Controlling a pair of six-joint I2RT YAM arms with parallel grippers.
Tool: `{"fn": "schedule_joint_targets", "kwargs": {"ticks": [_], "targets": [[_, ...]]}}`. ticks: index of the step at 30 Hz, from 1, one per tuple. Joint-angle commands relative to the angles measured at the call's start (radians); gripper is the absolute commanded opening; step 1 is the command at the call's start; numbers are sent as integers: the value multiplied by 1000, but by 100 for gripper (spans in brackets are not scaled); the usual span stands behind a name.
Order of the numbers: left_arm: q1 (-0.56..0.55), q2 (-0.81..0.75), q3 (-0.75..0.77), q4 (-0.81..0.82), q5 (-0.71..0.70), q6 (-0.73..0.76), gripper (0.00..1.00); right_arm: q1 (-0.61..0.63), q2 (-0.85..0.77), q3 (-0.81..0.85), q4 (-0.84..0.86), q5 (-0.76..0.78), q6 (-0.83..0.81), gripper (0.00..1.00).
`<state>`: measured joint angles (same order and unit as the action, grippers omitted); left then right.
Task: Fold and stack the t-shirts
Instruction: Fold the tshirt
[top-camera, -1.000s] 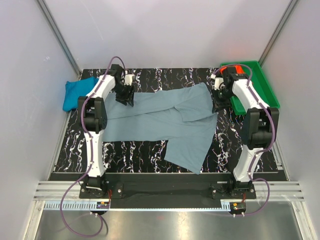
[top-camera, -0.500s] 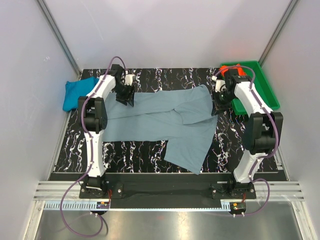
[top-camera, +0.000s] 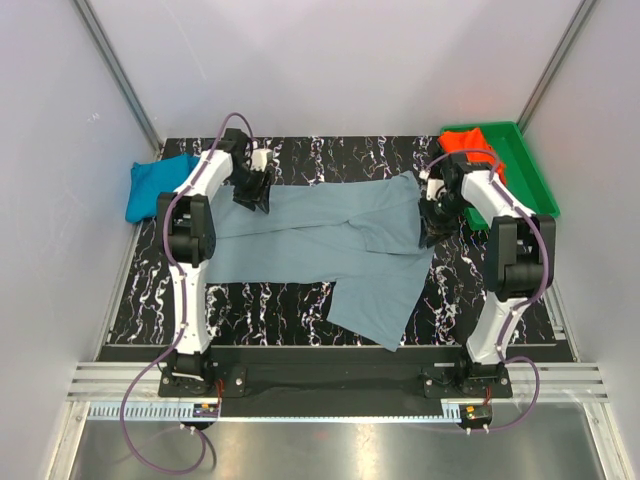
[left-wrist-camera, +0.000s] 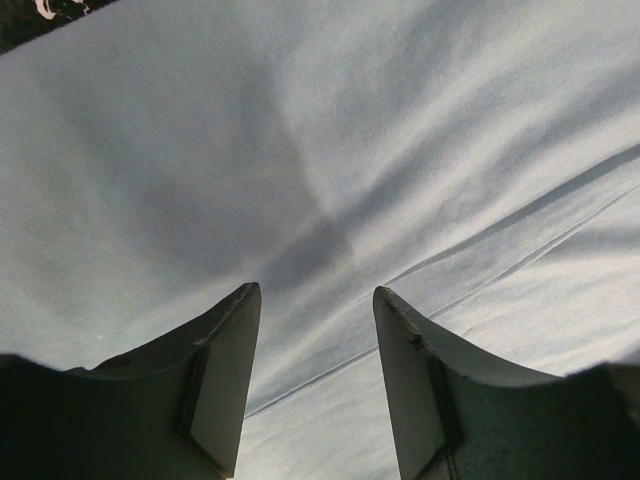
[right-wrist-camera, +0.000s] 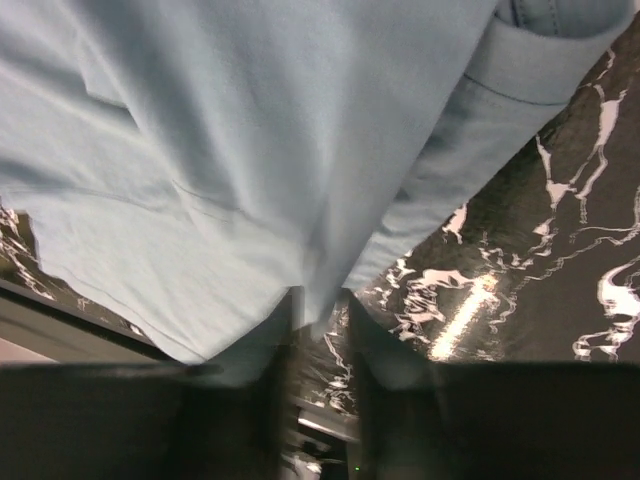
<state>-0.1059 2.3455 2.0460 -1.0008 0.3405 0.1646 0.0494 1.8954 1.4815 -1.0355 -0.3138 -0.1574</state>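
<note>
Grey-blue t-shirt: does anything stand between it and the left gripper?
Nothing visible does. The left gripper is open over the grey-blue t-shirt, and the left wrist view shows only bare cloth between and beyond its fingers.

Both arms reach out over the grey-blue t-shirt (top-camera: 330, 240), one at each of its far corners.

The left arm (top-camera: 203, 178) bends forward to the shirt's far left edge. Its left gripper (top-camera: 251, 192) points down, with the fingers (left-wrist-camera: 225, 370) clearly apart just above the cloth. The right arm (top-camera: 495, 195) folds inward to the shirt's far right edge, where the right gripper (top-camera: 430, 226) hangs low. Its fingers (right-wrist-camera: 400, 400) are nearly together, with a narrow gap at the cloth's edge; whether they pinch it cannot be told.
</note>
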Motion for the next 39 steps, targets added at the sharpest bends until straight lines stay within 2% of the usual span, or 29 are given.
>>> {"fn": "schedule_joint_targets", "kwargs": {"ticks": [1,3,5,8,13,18,24,29,34,39], "targets": [[-2,-40,11,8,-1,10,54,-3,28,77,12,18,-4,49],[-2,-45,17,8,-3,9,54,-3,42,129,3,39,-10,59],[-2,-51,22,5,-1,12,55,-2,51,175,2,53,-25,63],[-2,-64,25,-2,5,19,55,-3,71,270,3,71,-31,63],[-11,-127,-10,-1,58,9,54,-3,131,448,17,19,-28,63],[-63,-182,-43,-12,153,-7,53,-2,277,594,32,-45,-14,62],[-152,-235,-113,27,342,-77,62,1,399,675,66,-71,-16,61],[-231,-200,-106,73,468,-143,63,7,487,743,61,-111,-19,60],[-310,-118,-35,109,554,-200,71,9,551,783,75,-100,-28,60],[-342,-17,-32,160,678,-272,72,10,584,797,77,-96,-31,60]]}}
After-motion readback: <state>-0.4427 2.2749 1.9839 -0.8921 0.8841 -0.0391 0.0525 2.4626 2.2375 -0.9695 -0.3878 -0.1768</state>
